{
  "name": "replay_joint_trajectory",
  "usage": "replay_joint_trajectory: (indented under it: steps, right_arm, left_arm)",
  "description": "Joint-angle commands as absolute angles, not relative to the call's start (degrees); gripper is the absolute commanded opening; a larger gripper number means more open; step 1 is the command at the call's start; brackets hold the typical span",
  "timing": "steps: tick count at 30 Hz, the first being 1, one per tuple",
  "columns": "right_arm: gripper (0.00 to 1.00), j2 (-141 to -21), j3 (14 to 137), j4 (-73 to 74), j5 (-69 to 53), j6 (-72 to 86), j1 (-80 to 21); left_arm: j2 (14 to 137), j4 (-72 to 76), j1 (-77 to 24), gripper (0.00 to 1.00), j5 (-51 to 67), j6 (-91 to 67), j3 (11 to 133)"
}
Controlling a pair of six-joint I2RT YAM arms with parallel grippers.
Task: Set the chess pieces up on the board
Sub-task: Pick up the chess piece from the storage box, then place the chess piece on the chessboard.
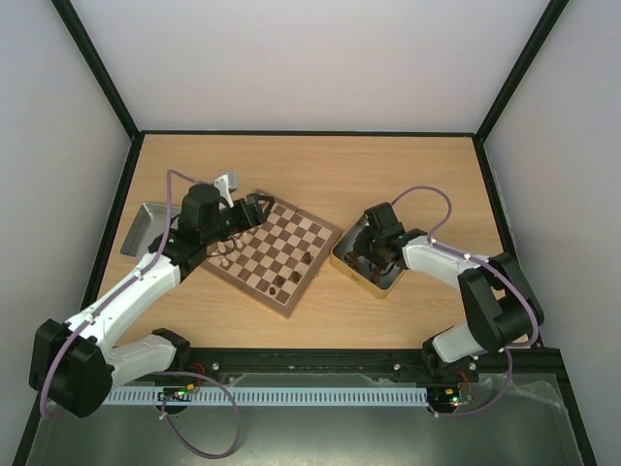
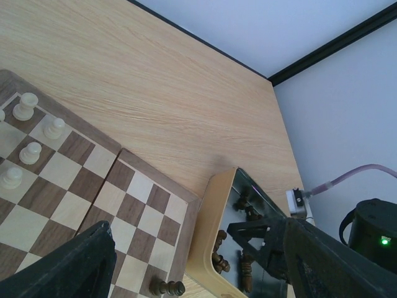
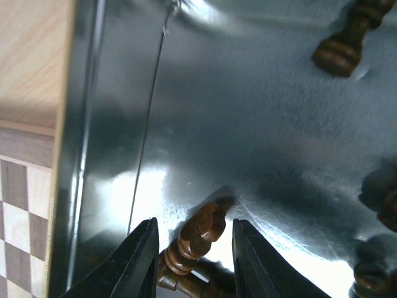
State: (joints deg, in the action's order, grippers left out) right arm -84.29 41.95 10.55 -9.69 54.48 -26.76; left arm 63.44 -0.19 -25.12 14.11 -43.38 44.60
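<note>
The board (image 1: 283, 243) lies turned at the table's middle, with pale chess pieces (image 2: 30, 153) standing near its left side and several dark ones standing near its near right side. My left gripper (image 1: 260, 208) hovers open over the board's far corner, nothing between its fingers (image 2: 80, 267). Inside the metal tin (image 1: 342, 260), my right gripper (image 3: 194, 233) stands open astride a dark brown piece (image 3: 201, 233) lying on the tin's floor, with a gap at each finger. More dark pieces (image 3: 344, 43) lie in the tin.
A grey tray (image 1: 141, 225) sits at the left edge beside the left arm. A small white connector sits on the left gripper. The tin (image 2: 208, 236) sits close against the board's right side. Black frame rails border the table.
</note>
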Motion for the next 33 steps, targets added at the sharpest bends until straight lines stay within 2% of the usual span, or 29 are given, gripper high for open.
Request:
replay_joint_trajectory:
  steps: [1, 9, 16, 27, 33]
  right_arm:
    - [0.32, -86.9, 42.8, 12.3, -10.5, 57.6, -28.0]
    - [0.26, -91.0, 43.4, 9.9, -10.3, 61.0, -28.7]
    - [0.05, -92.1, 45.1, 10.0, -4.9, 59.2, -28.7]
    - [0.05, -75.6, 41.3, 3.9, -1.3, 60.1, -28.7]
    - [0.06, -67.2, 40.0, 1.4, -7.5, 61.0, -28.7]
  left_arm:
    - [64.2, 1.4, -25.3, 0.75, 14.2, -43.8, 44.4]
    - [64.0, 0.7, -25.4, 0.75, 13.3, -43.2, 44.5]
    - [64.0, 0.6, -25.4, 0.75, 13.7, -42.7, 44.6]
    - [66.8, 5.1, -29.6, 0.75, 18.1, -42.4, 44.5]
    - [71.7, 10.8, -35.1, 0.74, 21.3, -44.5, 45.8]
